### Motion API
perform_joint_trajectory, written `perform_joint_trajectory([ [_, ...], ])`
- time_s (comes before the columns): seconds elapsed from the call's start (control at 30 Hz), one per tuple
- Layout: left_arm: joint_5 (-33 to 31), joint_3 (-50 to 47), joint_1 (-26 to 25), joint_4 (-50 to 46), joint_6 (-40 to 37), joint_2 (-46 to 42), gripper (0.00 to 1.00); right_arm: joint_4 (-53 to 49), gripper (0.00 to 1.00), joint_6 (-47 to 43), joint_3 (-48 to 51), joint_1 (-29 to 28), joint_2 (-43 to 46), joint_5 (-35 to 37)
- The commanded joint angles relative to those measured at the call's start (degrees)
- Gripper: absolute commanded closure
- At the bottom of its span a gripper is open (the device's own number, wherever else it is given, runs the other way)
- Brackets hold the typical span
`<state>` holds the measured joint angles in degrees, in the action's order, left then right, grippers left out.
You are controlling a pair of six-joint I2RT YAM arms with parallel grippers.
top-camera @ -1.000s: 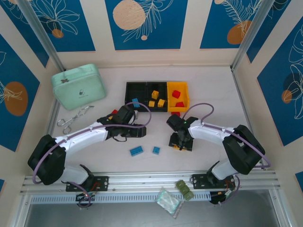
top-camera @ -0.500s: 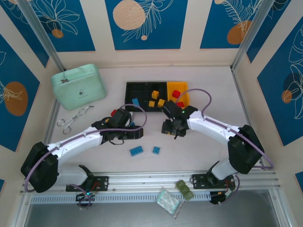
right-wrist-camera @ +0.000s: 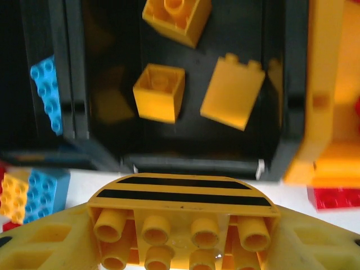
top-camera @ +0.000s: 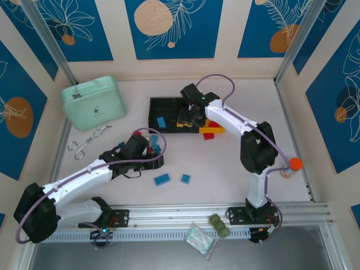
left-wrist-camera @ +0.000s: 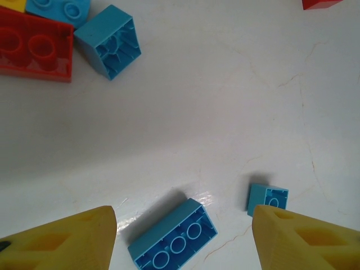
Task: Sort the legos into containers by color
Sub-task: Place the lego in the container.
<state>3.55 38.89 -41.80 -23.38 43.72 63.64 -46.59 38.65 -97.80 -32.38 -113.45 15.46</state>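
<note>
The containers (top-camera: 169,102) are three joined bins at the back, two black and one orange (top-camera: 218,107). My right gripper (top-camera: 189,117) hangs over the middle black bin's (right-wrist-camera: 185,132) near wall. It is shut on a yellow brick with black stripes (right-wrist-camera: 183,216). Three yellow bricks (right-wrist-camera: 159,93) lie in that bin, and a blue one (right-wrist-camera: 48,93) lies in the left bin. My left gripper (left-wrist-camera: 183,236) is open above the table. An upturned blue brick (left-wrist-camera: 171,236) lies between its fingers, and a small blue brick (left-wrist-camera: 268,198) lies by the right finger.
More bricks lie loose: a red one (left-wrist-camera: 35,50) and a blue one (left-wrist-camera: 107,40) near the left gripper, and a red one (top-camera: 208,135) before the orange bin. A mint case (top-camera: 93,103) and metal tongs (top-camera: 87,142) sit left. An orange cap (top-camera: 295,163) sits right.
The right arm swung from the table's front up to the middle bin, carrying the striped yellow brick. The left arm drew back and to the left a little, still open.
</note>
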Motion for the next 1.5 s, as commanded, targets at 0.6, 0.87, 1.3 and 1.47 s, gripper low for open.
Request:
perform_joint_trajectory([
  [0.6, -2.27, -1.63, -0.08, -3.18, 1.06, -1.80, 0.35, -8.62, 0.32, -1.92, -21.37, 2.19, -16.43, -1.77],
  [0.87, -2.14, -1.68, -0.10, -2.99, 1.01, -2.19, 0.35, -9.09, 0.28, -2.38, -22.17, 1.88, -15.93, -0.94],
  [1.3, -5.44, -0.70, 0.54, -8.63, 2.12, -2.97, 0.35, 0.87, 0.31, -3.15, -1.70, -1.05, 3.87, -1.55],
  [1.47, -1.05, 0.93, -0.41, -8.53, 1.54, -0.09, 0.32, 5.10, 0.31, -3.06, 12.78, -2.23, 15.12, -4.50],
])
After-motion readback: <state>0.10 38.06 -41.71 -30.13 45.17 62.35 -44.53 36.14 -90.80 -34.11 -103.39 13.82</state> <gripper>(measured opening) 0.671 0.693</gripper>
